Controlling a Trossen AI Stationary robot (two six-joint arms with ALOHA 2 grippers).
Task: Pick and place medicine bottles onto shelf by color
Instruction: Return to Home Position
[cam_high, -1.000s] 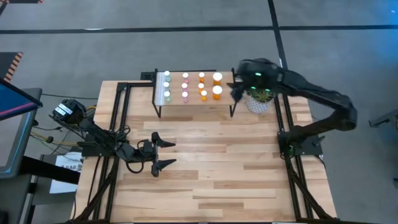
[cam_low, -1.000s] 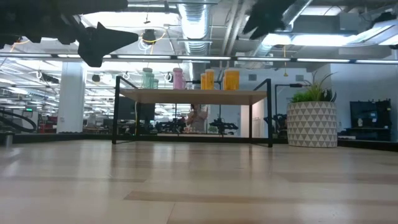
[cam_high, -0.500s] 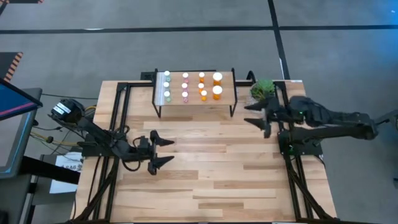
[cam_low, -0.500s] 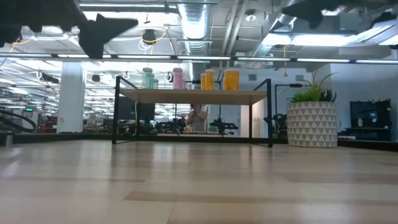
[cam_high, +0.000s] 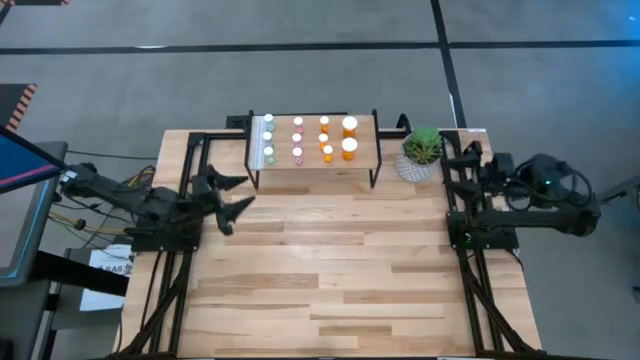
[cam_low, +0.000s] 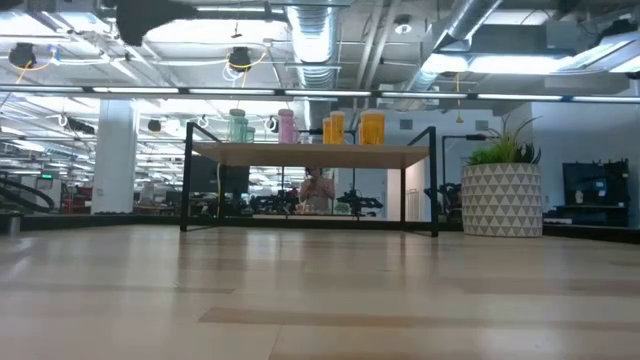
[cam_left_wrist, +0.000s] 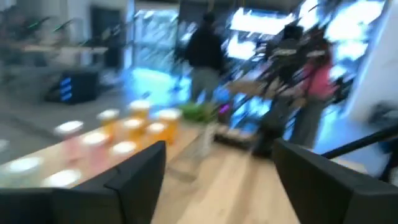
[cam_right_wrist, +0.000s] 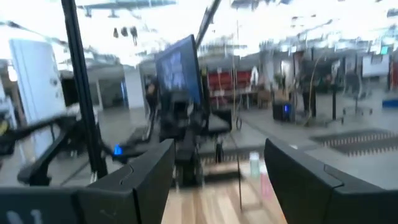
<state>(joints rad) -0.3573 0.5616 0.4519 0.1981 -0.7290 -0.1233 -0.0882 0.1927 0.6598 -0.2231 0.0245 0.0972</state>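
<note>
**A:** Where do your medicine bottles stand?

**B:** Every one you can see is on the shelf (cam_high: 311, 160), in the upper middle of the high view. They stand in columns by colour. The green bottles (cam_high: 268, 152) are at the shelf's left end, then come the pink bottles (cam_high: 297, 137), then the small orange bottles (cam_high: 324, 140). The two large orange bottles (cam_high: 349, 147) are nearest its right end, one just behind the other.

**A:** And your grippers?

**B:** Your left gripper (cam_high: 247, 191) hangs over the table (cam_high: 350, 270) at the left of the high view. It is below and left of the shelf's left legs and not touching them. Its fingers are spread wide and hold nothing. Your right gripper (cam_right_wrist: 219, 149) sits with its folded arm at the table's right edge, right of the potted plant (cam_high: 422, 148). Its wrist view shows the fingers parted, with nothing held.

**A:** What does the low view give you?

**B:** The shelf is mid-frame with the bottles upright on its plank and the plant to its right. A person (cam_low: 318, 188) shows under the plank, in the room behind.
</note>
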